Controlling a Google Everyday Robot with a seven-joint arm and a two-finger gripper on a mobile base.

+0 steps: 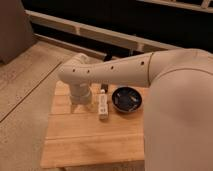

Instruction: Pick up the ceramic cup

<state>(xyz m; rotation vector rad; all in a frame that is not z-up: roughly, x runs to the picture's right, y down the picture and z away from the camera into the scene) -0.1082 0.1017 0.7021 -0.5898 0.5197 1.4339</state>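
We found the gripper (81,102) above the table (90,142) left of the bowl (127,98), its grip impossible to tell, the cup hidden, lifting apparently outstanding.

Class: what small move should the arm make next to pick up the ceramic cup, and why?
Probably a move over the cup and down to it, provided the ceramic cup is not yet gripped. The pincer is above the rear corner of the wooden table, near the white bar and dark bowl; the cup is hidden beneath it.
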